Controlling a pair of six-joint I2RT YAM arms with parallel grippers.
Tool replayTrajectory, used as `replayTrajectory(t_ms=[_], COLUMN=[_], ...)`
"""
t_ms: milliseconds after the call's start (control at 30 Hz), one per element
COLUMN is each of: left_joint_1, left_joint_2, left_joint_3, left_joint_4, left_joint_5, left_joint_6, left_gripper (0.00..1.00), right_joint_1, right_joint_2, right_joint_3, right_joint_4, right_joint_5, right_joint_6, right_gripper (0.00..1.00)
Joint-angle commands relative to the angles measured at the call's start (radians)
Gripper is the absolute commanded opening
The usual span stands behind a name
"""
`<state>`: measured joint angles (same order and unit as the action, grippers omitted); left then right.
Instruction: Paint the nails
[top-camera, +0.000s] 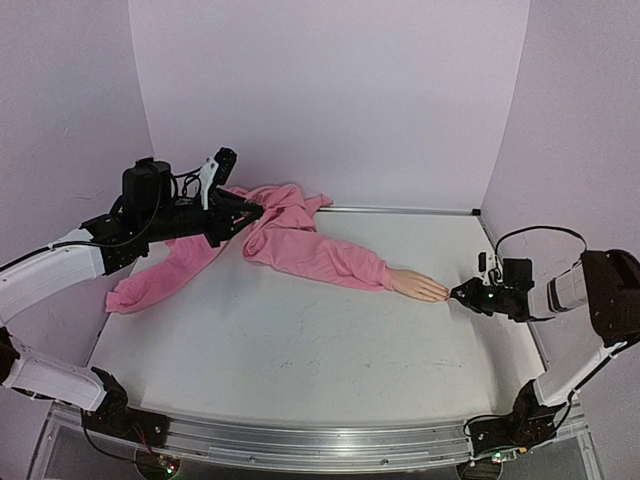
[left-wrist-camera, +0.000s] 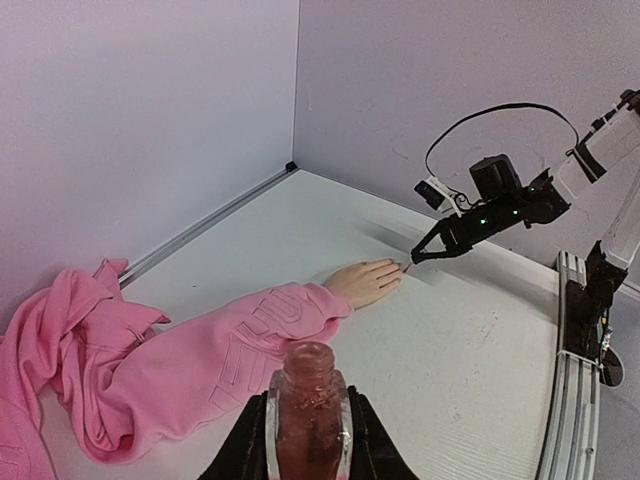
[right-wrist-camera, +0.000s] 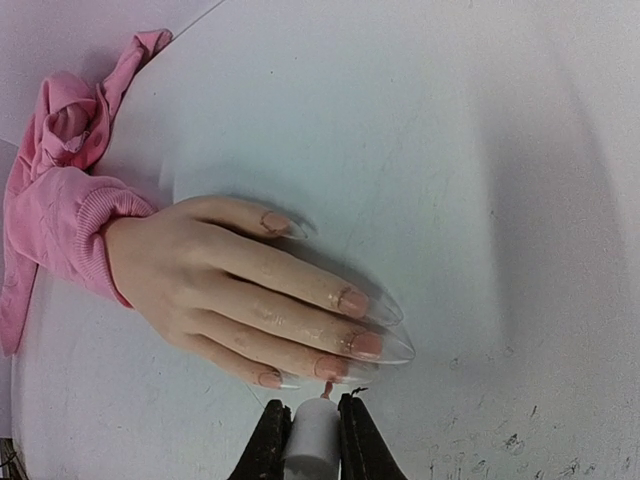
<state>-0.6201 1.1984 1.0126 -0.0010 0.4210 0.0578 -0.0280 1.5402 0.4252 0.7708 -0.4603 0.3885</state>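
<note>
Clamped between the closed fingers of the right gripper (right-wrist-camera: 312, 418), a white brush cap (right-wrist-camera: 312, 450) pointed its pink-tipped brush (right-wrist-camera: 328, 386) at the lower fingers of the mannequin hand (right-wrist-camera: 200, 270), which lay palm down on the white table (right-wrist-camera: 480, 150), right of centre, its wrist tucked into a pink sleeve (right-wrist-camera: 60, 215). The nails (right-wrist-camera: 365, 345), long and clear at the tips, showed patches of pinkish colour near their bases, uneven from finger to finger. Whether the bristles touched a nail could not be told. Well apart from the hand, the left gripper (left-wrist-camera: 308, 445) gripped an open bottle (left-wrist-camera: 308, 395) of pink polish upright. The work appeared to be mid-coat; the next stroke looked to call for a light, straight drag along a nail toward its tip, then a dip in the bottle once the brush ran dry.
</note>
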Motion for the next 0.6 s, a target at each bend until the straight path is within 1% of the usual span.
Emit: replayTrajectory(t_ms=[0,567], left_joint_1=[0.008,0.010], left_joint_2=[-0.003,0.001], left_joint_3=[0.009,0.011], left_joint_4=[0.044,0.044], left_joint_5=[0.021,0.033], left_joint_6=[-0.003,-0.011], left_gripper=[0.00,0.00], right_joint_1=[-0.004,-0.004], right_joint_2=[-0.019,0.012], right_joint_3=[0.016,0.030], right_joint_4=[0.042,0.051], right_joint_5=[-0.021,-0.022], right_joint_6=[-0.006,0.003], right_gripper=[0.00,0.00])
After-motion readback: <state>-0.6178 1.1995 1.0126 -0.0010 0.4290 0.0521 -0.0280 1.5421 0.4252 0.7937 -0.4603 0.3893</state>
